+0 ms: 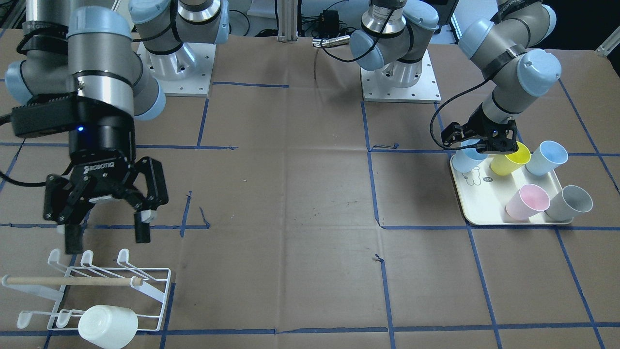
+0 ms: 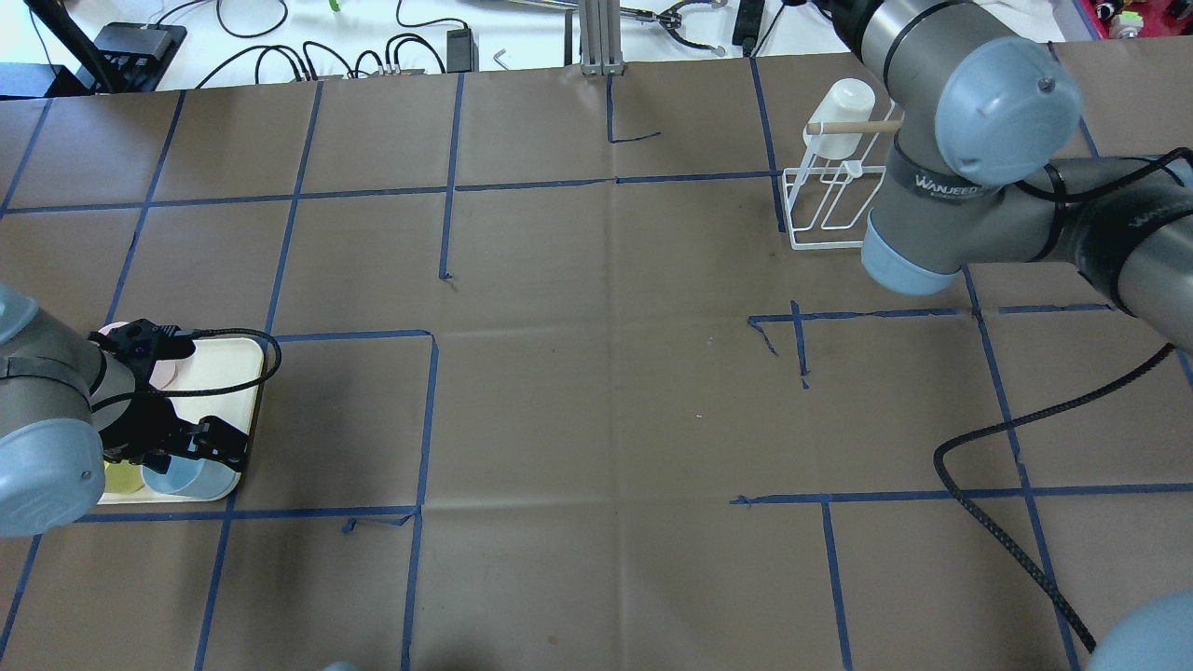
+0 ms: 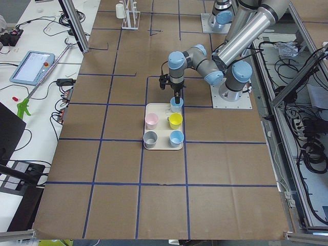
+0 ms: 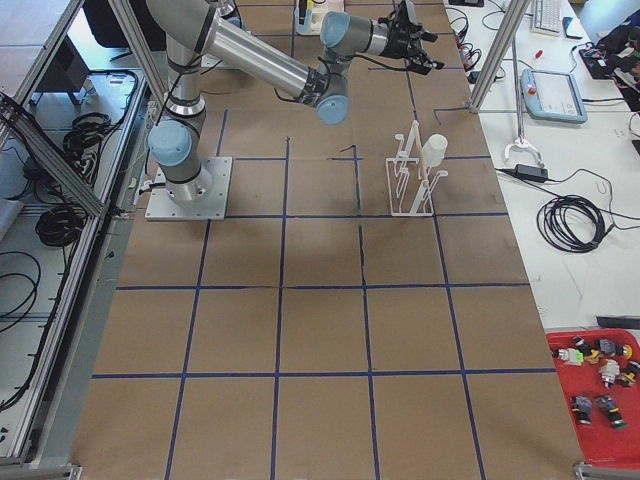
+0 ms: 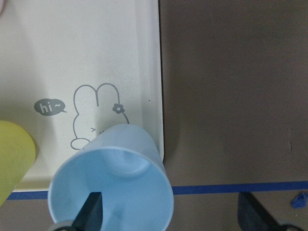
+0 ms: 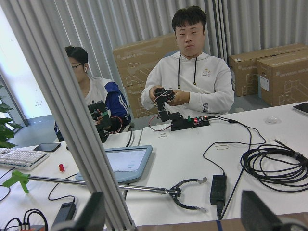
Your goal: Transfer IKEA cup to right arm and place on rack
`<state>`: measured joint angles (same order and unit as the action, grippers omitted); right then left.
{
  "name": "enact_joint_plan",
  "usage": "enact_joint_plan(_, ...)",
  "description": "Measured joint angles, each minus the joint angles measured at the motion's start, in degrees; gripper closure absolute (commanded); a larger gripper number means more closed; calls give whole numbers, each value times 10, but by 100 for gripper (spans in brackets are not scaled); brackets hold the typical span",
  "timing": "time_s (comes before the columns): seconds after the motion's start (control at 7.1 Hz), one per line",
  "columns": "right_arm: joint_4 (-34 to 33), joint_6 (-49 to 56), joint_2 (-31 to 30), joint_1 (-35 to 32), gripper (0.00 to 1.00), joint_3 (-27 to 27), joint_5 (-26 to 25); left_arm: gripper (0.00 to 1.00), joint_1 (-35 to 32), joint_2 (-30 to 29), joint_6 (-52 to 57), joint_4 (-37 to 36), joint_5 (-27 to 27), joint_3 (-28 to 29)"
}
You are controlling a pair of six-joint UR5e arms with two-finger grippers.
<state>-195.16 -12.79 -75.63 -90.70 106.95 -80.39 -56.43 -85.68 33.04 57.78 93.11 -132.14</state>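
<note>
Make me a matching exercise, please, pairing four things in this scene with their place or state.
Things:
1 white cup
2 pink cup
3 left gripper
4 right gripper

Places or states:
A open in mid-air, nothing between its fingers
B astride a blue cup's wall
C on the rack
D on the tray, untouched

Pairs: 1-C, 2-D, 3-B, 4-A
</note>
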Motion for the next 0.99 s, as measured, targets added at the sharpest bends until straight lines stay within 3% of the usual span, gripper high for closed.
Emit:
enact_joint_plan(0.14,0,-53,-25,-29,0,27,-1,71,0,-1,-9,0,1,0)
enact_joint_plan(0.28,0,-118,-43,-52,0,46,-2,90,0,-2,-14,0,1,0)
enact_joint_plan(0.42,-2,-195,-53,-66,0,60,-2,100,1,-6,-17,0,1,1)
enact_joint_plan(0.99,-44,-501,-58,-77,0,88,7,100,2,-14,-15,0,2,19)
